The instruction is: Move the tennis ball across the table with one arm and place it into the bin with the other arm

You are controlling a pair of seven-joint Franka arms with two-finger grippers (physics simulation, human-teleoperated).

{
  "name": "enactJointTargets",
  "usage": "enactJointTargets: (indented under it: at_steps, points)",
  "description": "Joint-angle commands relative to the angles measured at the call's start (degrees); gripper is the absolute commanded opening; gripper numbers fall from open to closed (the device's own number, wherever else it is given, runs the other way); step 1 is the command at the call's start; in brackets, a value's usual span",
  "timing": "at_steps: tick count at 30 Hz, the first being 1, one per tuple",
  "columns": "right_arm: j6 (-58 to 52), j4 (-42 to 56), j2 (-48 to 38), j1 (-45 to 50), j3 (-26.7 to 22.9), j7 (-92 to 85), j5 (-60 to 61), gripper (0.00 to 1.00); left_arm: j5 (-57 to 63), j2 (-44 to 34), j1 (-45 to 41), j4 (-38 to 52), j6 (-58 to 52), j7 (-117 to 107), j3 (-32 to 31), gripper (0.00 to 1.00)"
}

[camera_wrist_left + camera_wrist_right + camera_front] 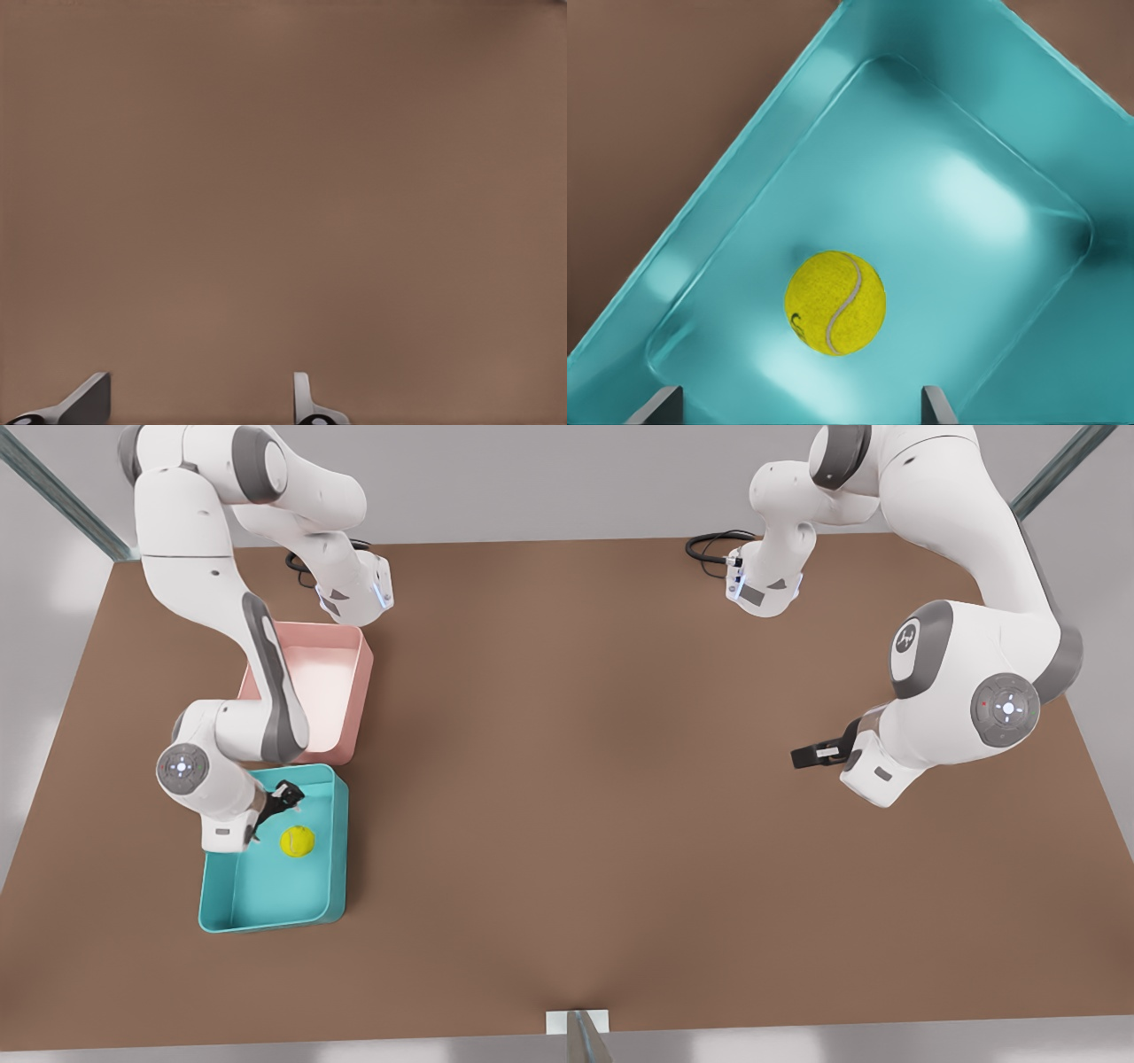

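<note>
1. The small yellow-green tennis ball (298, 841) lies loose on the floor of the teal rectangular plastic bin (232, 908), on the brown matte table (576, 779).
2. The right gripper (285, 797) hangs above the ball, fingers spread, holding nothing.
3. The pink plastic tub (354, 691) touches the bin's far end.
4. The left gripper (808, 755) waits over bare table, fingers apart.

Front view: high overhead, looking down on the whole table (567, 779). Left wrist view faces bare tabletop closely. Right wrist view looks straight down into the bin (744, 195) — shared with the front view.
</note>
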Motion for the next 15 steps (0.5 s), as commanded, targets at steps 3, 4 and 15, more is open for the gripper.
enactJointTargets:
  at_steps: [3,4,15]
  points:
    - [-30.3,7.1,-11.5,0.3,3.0,37.3,0.8,1.00,0.1,-0.3,0.2,0.0,-0.8,-0.8,0.0,1.00]
    - [-32.3,7.2,-15.3,0.1,3.9,37.7,-5.7,1.00,0.1,-0.3,0.2,0.0,-0.9,-0.7,0.0,1.00]
    - [-42.8,16.9,-19.4,-1.7,4.2,43.2,-5.2,1.00,0.2,-0.6,1.4,0.5,-5.4,11.6,0.0,1.00]
